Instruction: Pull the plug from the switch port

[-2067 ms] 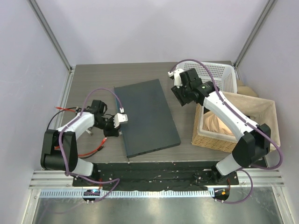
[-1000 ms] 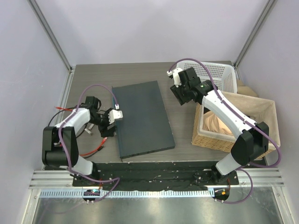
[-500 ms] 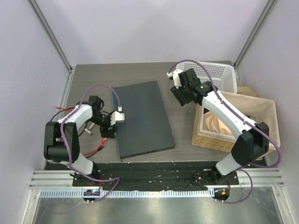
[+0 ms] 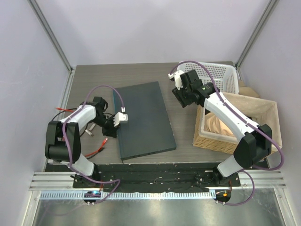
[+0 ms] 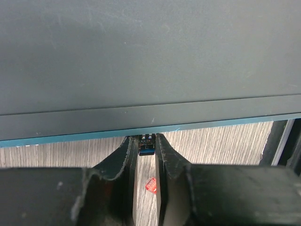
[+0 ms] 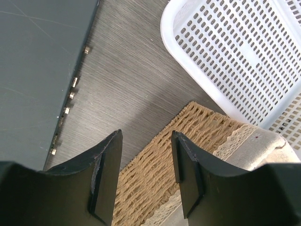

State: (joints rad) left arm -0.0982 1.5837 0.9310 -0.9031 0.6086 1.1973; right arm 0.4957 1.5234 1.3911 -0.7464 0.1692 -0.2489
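The switch (image 4: 143,120) is a flat dark slate-grey box in the middle of the table. In the left wrist view its top (image 5: 141,56) fills the upper half, with the bluish front edge (image 5: 70,138) below it. A small blue plug (image 5: 146,148) sits at that edge, under the box's lip. My left gripper (image 5: 146,137) is shut on the plug, one finger against each side of it; in the top view the left gripper (image 4: 113,126) is at the switch's left edge. My right gripper (image 4: 180,97) hangs open and empty off the switch's right side, also in its own view (image 6: 146,134).
A white perforated basket (image 4: 221,77) stands at the back right, and a wicker basket (image 4: 237,125) with cloth lies in front of it. Red and black cables (image 4: 94,151) lie on the table at the left. A red cable's end lies below the left fingers.
The switch slid and turned left early on, then stayed put. My left gripper followed it and has settled against its left edge. The right arm has barely moved.
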